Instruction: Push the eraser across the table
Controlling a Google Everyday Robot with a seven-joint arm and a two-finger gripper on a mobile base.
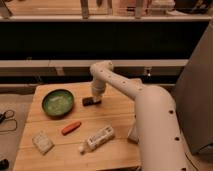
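Touching the eraser (91,101), jaws fully closed.

Small flat rectangular eraser (89,102): black. Closed gripper (95,95), directly above it: off-white, like the arm. Square wooden table (117,117): light tan, horizontal plank lines. Round bowl (57,103): green. Carrot-shaped item (71,127): orange. Plastic bottle (97,139): white. Rectangular packet (43,142): pale whitish.

eraser (91,101): flat black block, lying at end effector (95,95) | table (117,116): light wood planks
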